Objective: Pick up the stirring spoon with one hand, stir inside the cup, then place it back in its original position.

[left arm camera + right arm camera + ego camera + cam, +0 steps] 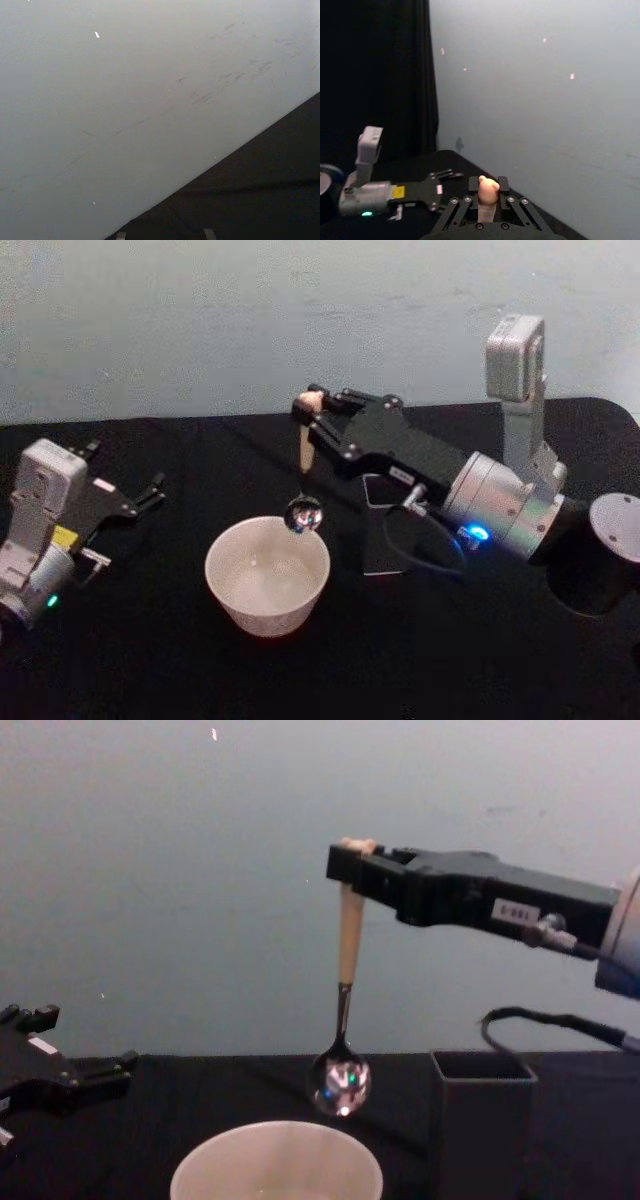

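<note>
Right gripper (310, 410): my fingers are closed on the very top of the stirring spoon (304, 470), pinching just under the bear head. The rest hangs free and nearly plumb. The steel bowl is in the air above the cup (265, 615), close to its far rim and not yet inside.

Left gripper (150, 490): parked above the black table (150, 660), well to the left of the cup, fingers spread and holding nothing.

The holder (482, 1110) stands just beside the cup on my right, mouth open and empty.

Risks, as I judge them:
- My grip is high and the lever below it is long, so a quick move could swing the spoon or pivot it between my pads.
- The bowl sits near the rim line. Going straight down may clip the rim, nudging the light cup or twisting the spoon.
- A wide stir could drag the cup toward the holder.
- My wrist cable (420, 550) loops low by the holder (snag risk on the return).

Writing: the white label (517, 911) on my right gripper has dark characters I can't read. The yellow sticker (64, 536) on the left has no legible text.
</note>
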Controlling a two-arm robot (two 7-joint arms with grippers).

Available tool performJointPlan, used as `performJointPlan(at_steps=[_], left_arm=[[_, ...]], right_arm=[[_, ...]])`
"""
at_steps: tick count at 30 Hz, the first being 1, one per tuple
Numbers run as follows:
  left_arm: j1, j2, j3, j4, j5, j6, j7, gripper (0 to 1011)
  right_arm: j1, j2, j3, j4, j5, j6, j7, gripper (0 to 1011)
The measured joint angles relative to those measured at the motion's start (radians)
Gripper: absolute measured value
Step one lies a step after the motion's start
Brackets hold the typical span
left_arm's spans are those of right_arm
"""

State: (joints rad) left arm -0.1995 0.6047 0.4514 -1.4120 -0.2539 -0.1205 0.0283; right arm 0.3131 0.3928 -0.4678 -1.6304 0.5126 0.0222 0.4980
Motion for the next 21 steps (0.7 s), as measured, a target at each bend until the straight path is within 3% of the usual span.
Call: performJointPlan(at_steps=[7,21], left_arm=[[0.0,0.0,0.0,0.0,0.0,0.0,0.0,1001],[0.0,0.0,0.0,0.0,0.0,0.0,0.0,1001]], right_arm=[[-0.001,0.014,-0.038,0.005,-0.019,-0.007,0.02,216],[0.012,0.013,-0.08,0.054,-0.047,-0.028,0.051,216]])
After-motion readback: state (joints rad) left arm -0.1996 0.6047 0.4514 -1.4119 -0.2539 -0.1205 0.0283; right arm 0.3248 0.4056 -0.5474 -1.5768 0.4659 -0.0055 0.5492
